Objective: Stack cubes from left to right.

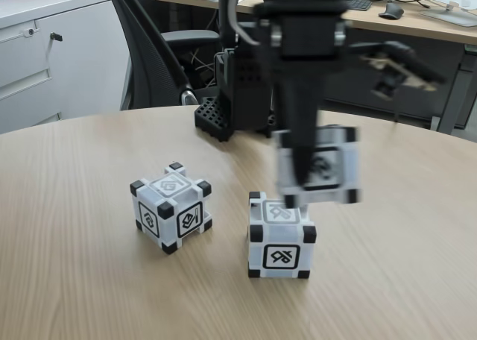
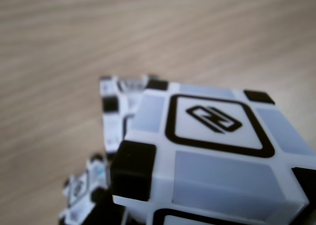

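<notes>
Three white cubes with black corners show in the fixed view. The left cube sits alone on the round wooden table. The middle cube rests on the table to its right. My gripper is shut on a third cube, blurred by motion, in the air just above and slightly right of the middle cube. In the wrist view the held cube looms large, with the middle cube partly hidden beneath it and the left cube at the lower left.
The arm's black base stands at the table's far edge. A black office chair and a desk are behind it, and a white cabinet is at the back left.
</notes>
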{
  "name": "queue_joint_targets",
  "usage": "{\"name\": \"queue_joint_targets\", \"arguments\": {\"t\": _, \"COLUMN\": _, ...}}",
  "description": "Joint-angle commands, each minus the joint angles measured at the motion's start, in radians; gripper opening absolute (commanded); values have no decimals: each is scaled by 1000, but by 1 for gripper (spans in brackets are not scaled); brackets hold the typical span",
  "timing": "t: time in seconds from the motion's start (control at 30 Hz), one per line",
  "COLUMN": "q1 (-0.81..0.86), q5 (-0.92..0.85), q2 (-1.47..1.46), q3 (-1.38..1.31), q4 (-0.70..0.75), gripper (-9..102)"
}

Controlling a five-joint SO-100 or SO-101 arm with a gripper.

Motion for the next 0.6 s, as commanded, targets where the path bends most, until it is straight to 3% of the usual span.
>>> {"name": "queue_joint_targets", "arguments": {"t": 0.0, "q1": 84, "q5": -55, "q2": 46, "q3": -21, "q4": -6, "gripper": 0}}
{"name": "queue_joint_targets", "arguments": {"t": 0.57, "q1": 474, "q5": -291, "q2": 31, "q3": -9, "q4": -5, "gripper": 0}}
